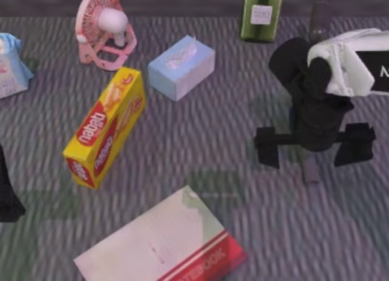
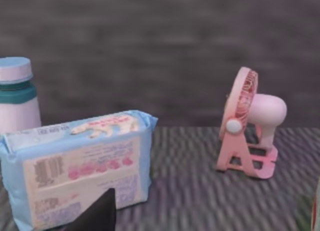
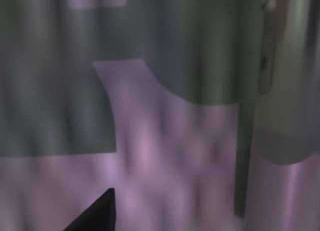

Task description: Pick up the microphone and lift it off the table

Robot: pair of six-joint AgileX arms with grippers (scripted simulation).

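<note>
Right claw point(image 1: 311, 148) wide open over microphone point(image 1: 310, 169)

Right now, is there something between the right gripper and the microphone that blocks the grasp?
Nothing visible does. In the top view the right gripper hangs open directly over the microphone, whose grey handle shows just below it. The nearest things, the tissue box and green bottle, stand well apart.

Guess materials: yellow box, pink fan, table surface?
Yellow box: printed cardboard by the look, slightly glossy, with sharp folded edges. Pink fan: probably moulded plastic, smooth with a soft sheen and a slatted grille. Table: looks like ribbed, matte, carpet-like fabric.
</note>
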